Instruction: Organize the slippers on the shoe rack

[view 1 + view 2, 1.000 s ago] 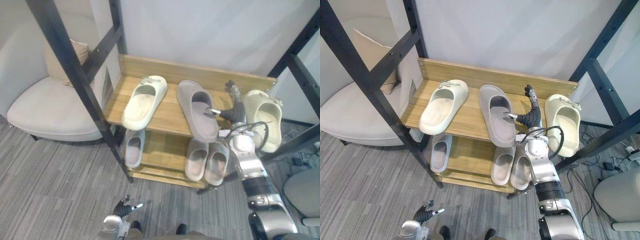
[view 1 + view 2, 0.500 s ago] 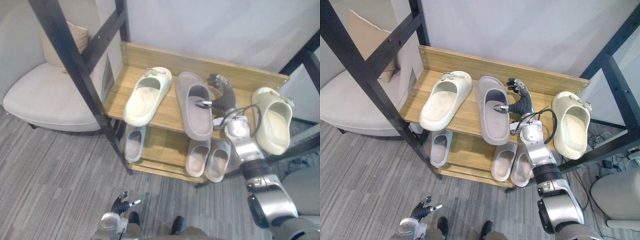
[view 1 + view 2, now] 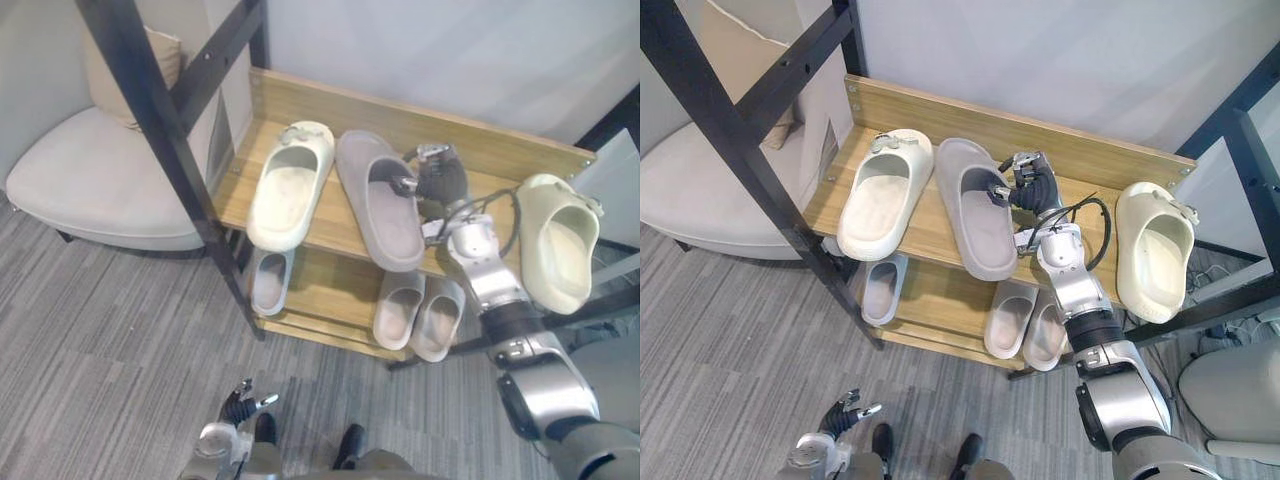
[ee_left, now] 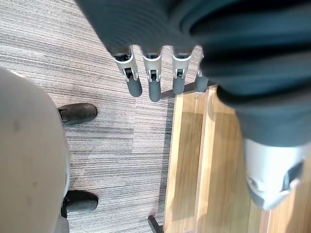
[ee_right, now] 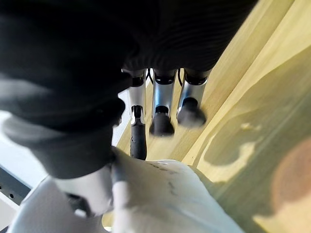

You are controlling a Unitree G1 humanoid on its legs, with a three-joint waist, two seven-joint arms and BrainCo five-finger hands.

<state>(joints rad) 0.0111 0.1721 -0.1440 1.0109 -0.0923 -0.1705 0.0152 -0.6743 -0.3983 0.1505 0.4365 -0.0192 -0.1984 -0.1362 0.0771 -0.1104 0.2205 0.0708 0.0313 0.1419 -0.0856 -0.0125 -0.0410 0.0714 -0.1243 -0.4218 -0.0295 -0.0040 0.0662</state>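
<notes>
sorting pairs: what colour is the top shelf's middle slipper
Grey slipper, clearest in left eye view

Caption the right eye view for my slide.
Right hand grips the grey slipper on the top shelf, between the left cream slipper and the right cream slipper.

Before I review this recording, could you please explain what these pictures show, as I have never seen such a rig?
It is a humanoid robot tidying slippers. Two pictures come from its head camera, looking down; two from cameras on its wrists. The wooden shoe rack carries a grey slipper between two cream slippers on top, and three small grey slippers below. The right hand pinches the grey slipper's strap between thumb and fingers. The left hand hangs open near the floor, holding nothing.
</notes>
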